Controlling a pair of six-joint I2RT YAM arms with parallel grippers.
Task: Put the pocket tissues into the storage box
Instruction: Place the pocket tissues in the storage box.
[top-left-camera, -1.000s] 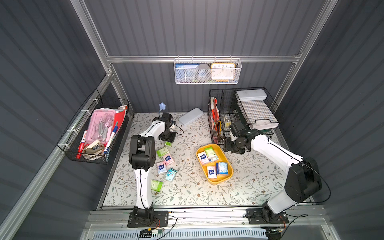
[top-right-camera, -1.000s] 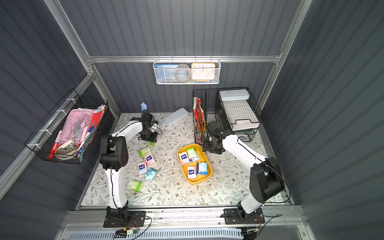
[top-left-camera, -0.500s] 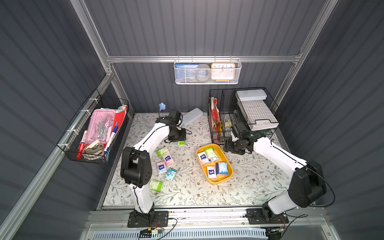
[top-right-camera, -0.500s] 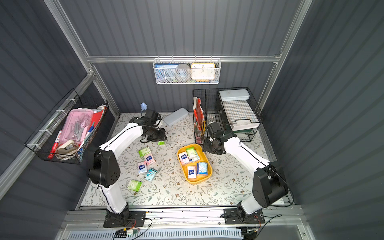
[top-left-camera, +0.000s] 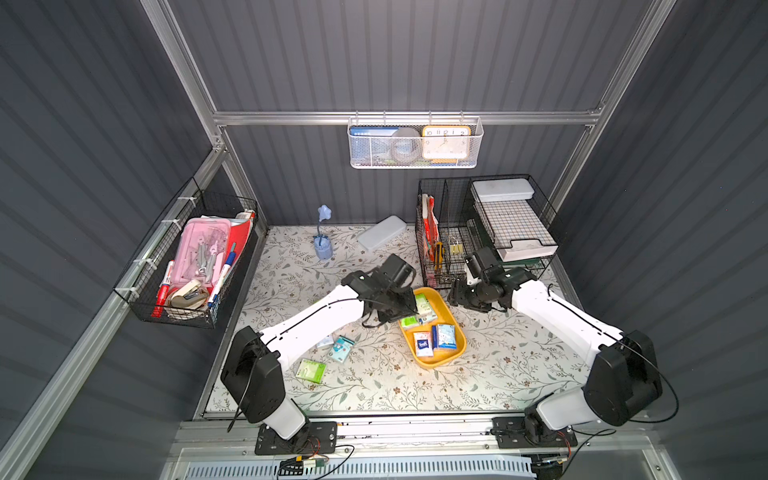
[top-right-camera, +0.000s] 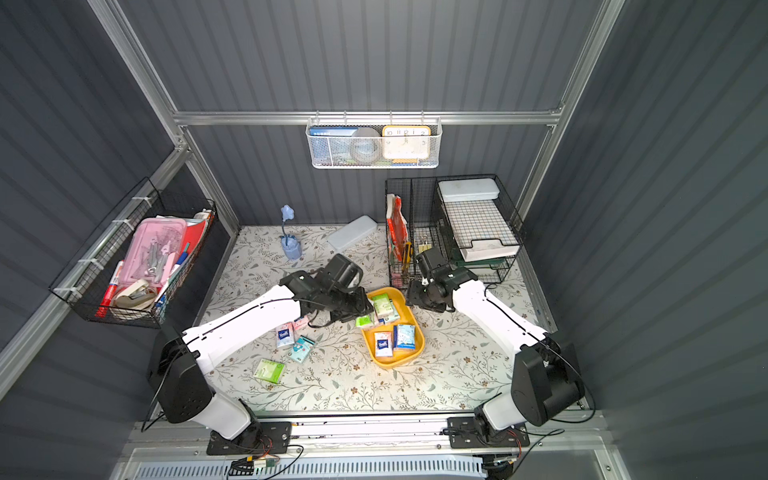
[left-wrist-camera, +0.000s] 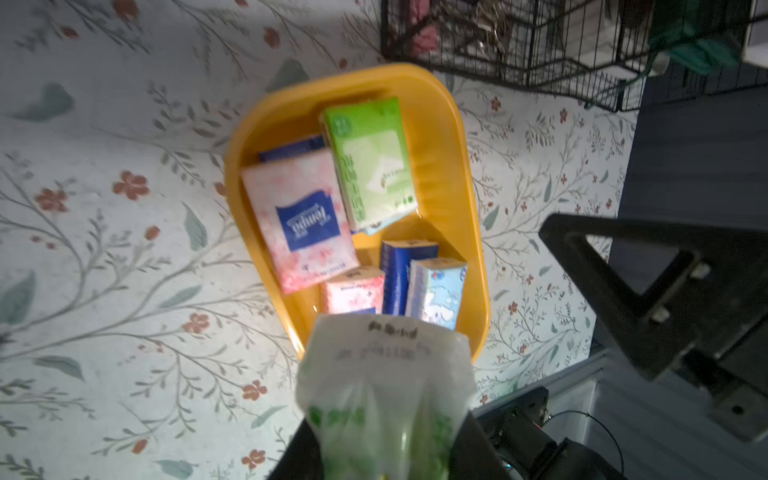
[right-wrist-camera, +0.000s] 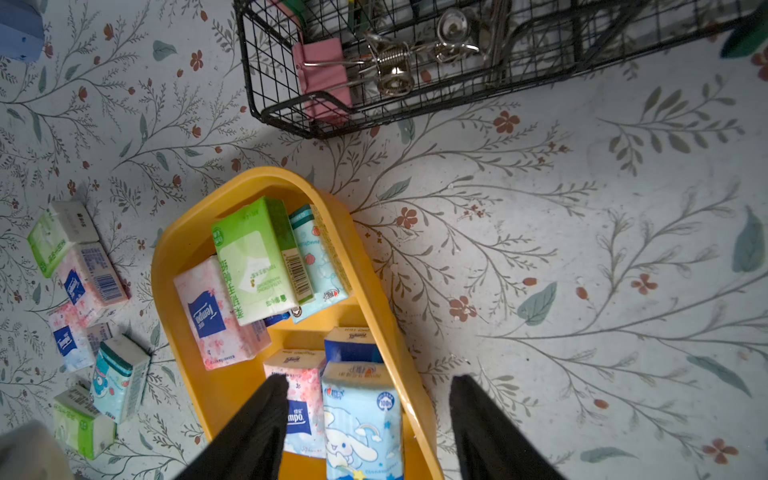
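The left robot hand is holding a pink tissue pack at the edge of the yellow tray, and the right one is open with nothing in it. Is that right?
Nearly. The pack is light green, not pink: the left wrist view shows the left gripper shut on a light green plastic-wrapped tissue packet at the edge of the shallow yellow plastic tray. The right gripper is open, holding nothing.

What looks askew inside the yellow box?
In the storage box the light green packet lies tilted over a teal packet, overlapping a pink packet, not flat. Nothing looks spilled or damaged.
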